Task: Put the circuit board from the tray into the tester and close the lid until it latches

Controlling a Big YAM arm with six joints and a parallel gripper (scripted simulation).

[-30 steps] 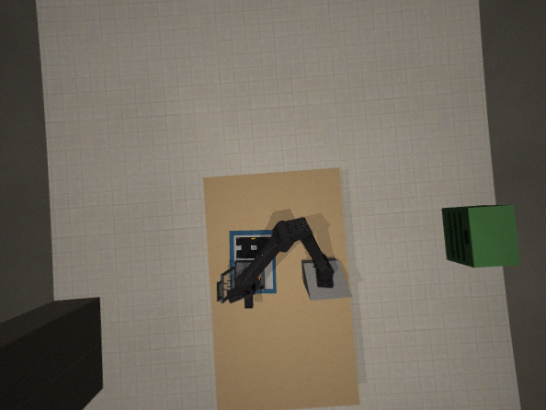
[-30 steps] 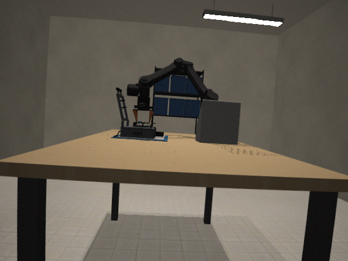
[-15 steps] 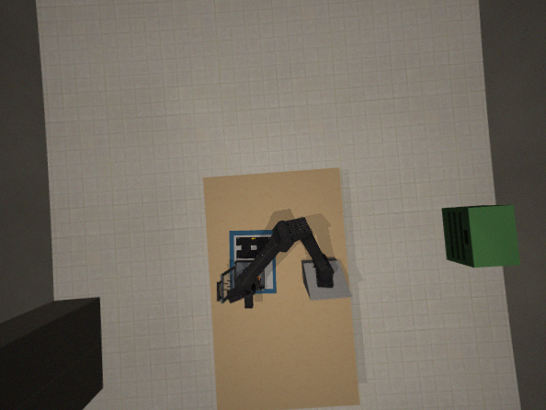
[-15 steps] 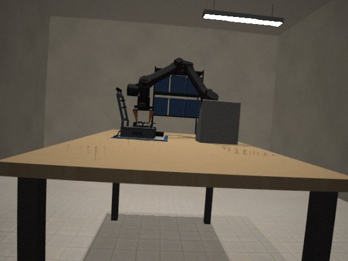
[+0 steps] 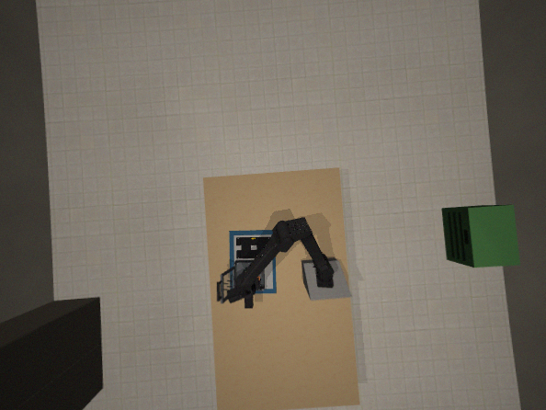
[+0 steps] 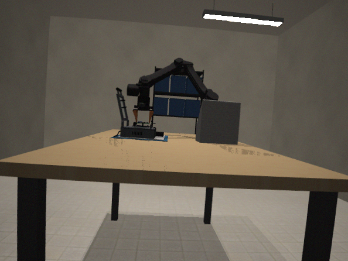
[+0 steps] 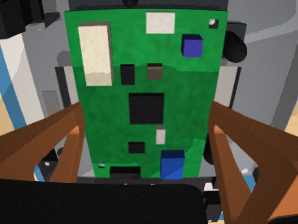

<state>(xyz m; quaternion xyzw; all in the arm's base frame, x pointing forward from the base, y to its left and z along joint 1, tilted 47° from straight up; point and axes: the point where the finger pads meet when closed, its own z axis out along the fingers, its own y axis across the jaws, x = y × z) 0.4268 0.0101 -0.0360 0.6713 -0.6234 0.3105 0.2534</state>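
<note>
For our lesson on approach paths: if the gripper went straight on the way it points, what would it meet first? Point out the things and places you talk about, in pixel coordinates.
Probably the tester (image 6: 137, 132) (image 7: 47, 75), directly below; the circuit board (image 7: 145, 120) already lies between the jaws. Depth there is unclear.

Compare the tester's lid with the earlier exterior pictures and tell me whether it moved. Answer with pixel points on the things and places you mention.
No; the lid (image 5: 223, 287) (image 6: 122, 106) stands raised as before, left of the pincer (image 5: 248, 294) (image 6: 143, 121) (image 7: 146, 117).
</note>
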